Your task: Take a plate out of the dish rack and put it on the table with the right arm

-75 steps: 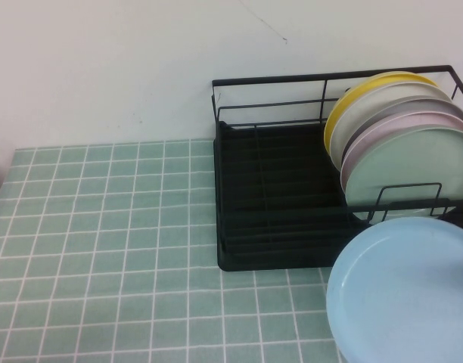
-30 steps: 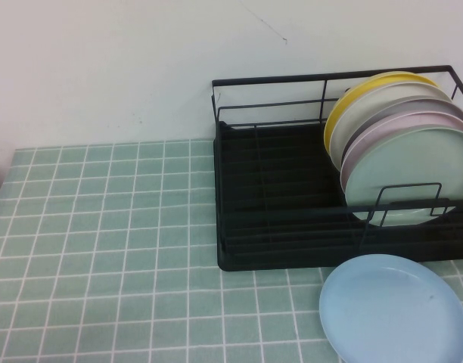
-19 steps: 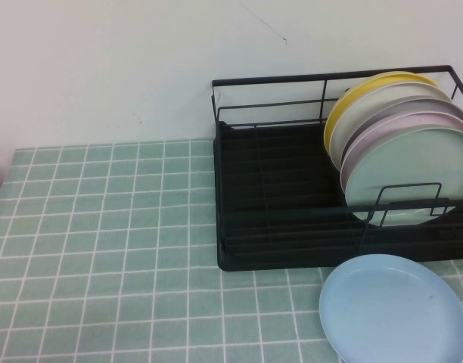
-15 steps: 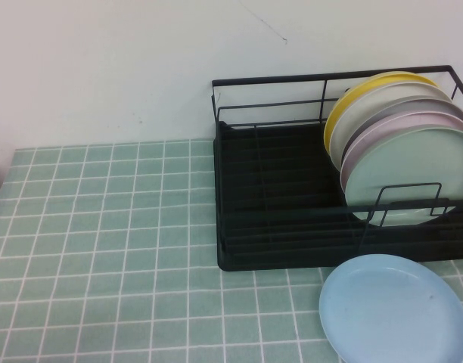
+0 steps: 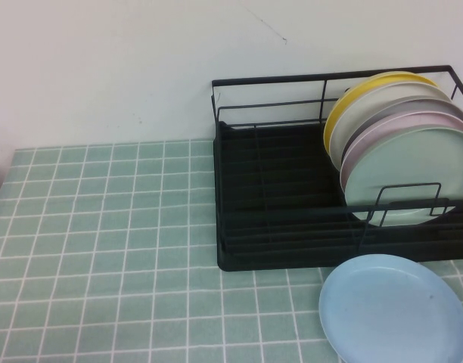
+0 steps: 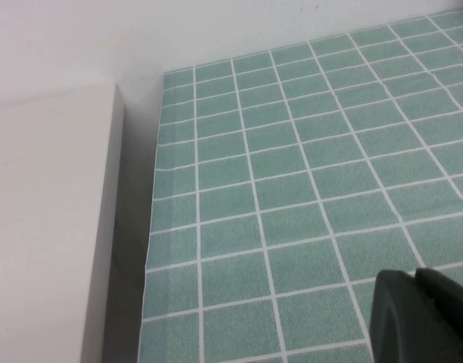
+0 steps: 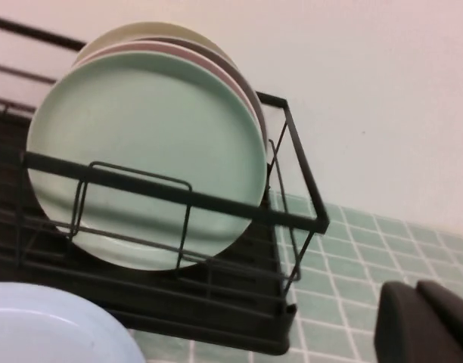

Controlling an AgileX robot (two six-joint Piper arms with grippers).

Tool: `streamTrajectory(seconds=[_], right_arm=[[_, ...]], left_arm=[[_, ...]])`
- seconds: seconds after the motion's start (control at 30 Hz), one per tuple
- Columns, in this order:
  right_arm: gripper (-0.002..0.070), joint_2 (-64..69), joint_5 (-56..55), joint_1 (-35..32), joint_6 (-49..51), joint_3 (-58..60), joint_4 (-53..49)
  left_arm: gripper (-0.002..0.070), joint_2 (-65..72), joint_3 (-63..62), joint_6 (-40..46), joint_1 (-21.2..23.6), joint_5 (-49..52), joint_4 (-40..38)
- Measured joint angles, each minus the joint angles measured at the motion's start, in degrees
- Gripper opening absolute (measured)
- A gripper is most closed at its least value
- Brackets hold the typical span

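The light blue plate (image 5: 394,310) lies flat on the tiled table (image 5: 103,249), just in front of the black dish rack (image 5: 277,197), at its right end. The plate's rim also shows in the right wrist view (image 7: 50,325). My right gripper (image 7: 415,289) is out of the high view; in its wrist view it hangs above the tiles beside the rack's right end (image 7: 292,219), fingers together, holding nothing. My left gripper (image 6: 415,277) is shut and empty over the table's left part (image 6: 292,189).
Several plates stand upright in the rack's right half: a mint-green one (image 5: 409,178) in front, then pink (image 5: 352,147), grey-white and yellow (image 5: 339,110). The rack's left half holds nothing. A white ledge (image 6: 42,227) borders the table's left edge. A wall runs behind.
2.5 s ago the light blue plate was larger in view, raised in front of the rack; it came down onto the table. Over the last second my right gripper has moved, while the plate lay still.
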Motion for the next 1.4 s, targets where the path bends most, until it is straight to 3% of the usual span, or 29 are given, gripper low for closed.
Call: streamTrajectory(seconds=[0.3,0.73,0.97,1.4], right_arm=[[-0.0001,-12.62,3.74,0.0,-2.11,4.37,6.44],[-0.0001,-13.02,9.47,0.0,-2.46,4.37,6.52],[-0.0001,-13.02,19.14,0.0,5.36,4.37,0.19],[-0.0001,-13.02,20.54,0.0,2.55,4.04,-0.65]], left_arm=[[-0.0004,0.0,0.0,0.0,0.0,0.0,0.0],[-0.0004,0.0,0.0,0.0,0.0,0.0,0.0],[-0.0004,0.0,0.0,0.0,0.0,0.0,0.0],[-0.0004,0.0,0.0,0.0,0.0,0.0,0.0]])
